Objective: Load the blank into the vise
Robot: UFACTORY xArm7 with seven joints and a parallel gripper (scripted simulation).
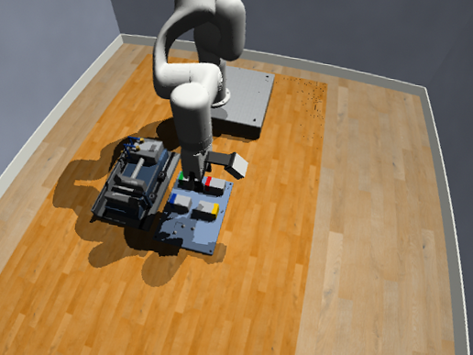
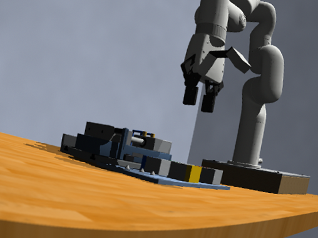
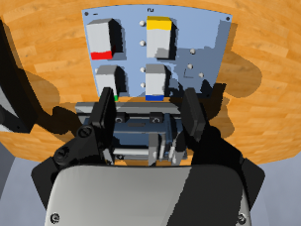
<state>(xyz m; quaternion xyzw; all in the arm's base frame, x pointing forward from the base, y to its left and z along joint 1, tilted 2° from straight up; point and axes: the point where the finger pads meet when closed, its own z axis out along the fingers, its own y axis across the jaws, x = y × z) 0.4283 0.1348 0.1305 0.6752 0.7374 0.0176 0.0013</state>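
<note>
Above the infeed plate (image 1: 206, 234) (image 2: 174, 182) (image 3: 208, 35), well clear: gripper (image 1: 194, 179) (image 2: 199, 100) (image 3: 149, 99) partly open, fingers well apart, holding nothing. On same plate: yellow-ended blank (image 1: 205, 210) (image 2: 185, 172) (image 3: 158, 39).

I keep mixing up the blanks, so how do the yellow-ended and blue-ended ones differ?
The yellow-ended blank looks longer than the blue-ended blank. Yellow's painted end points away from the vise; blue's faces it. Both lie on the infeed plate.

The light is strong and throws dark shadows on the wood; top view bends (slightly) at its edges.
</note>
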